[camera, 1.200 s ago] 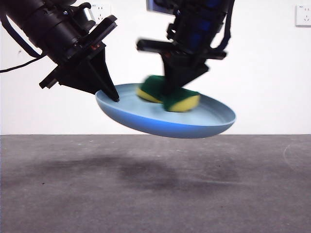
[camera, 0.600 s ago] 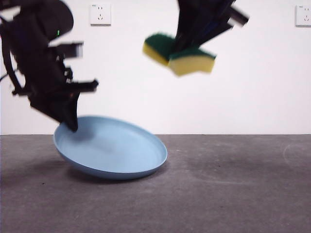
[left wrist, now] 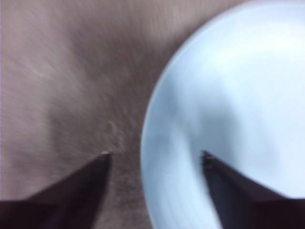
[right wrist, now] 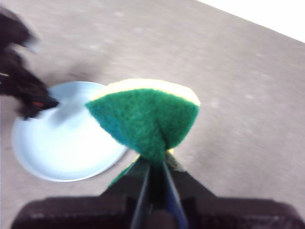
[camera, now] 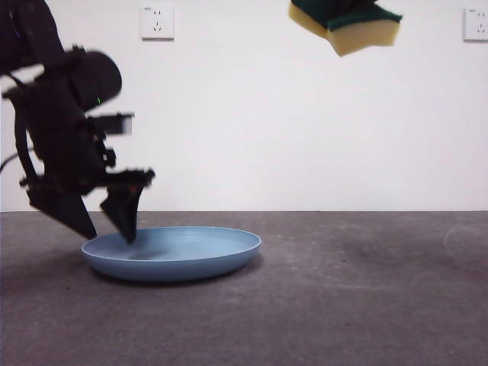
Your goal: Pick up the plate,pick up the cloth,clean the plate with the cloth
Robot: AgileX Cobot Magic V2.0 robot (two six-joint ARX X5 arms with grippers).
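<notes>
The light-blue plate (camera: 175,255) lies flat on the grey table at the left. My left gripper (camera: 112,238) stands open astride its left rim, one jaw outside and one over the inside. In the left wrist view the plate (left wrist: 228,95) fills one side, and the rim passes between the spread jaws of the left gripper (left wrist: 155,153). The cloth (camera: 347,23), a yellow and green sponge, hangs high at the upper right. My right gripper (right wrist: 155,164) is shut on the sponge (right wrist: 143,117), well above the plate (right wrist: 62,143).
A white wall runs behind the table, with a socket (camera: 157,21) at the upper left and another (camera: 476,23) at the upper right. The left arm (right wrist: 28,95) shows dark at the plate's rim in the right wrist view.
The plate came down from mid-air and tilted to flat on the table. My left gripper let go of its rim. My right gripper rose up and to the right with the sponge.
</notes>
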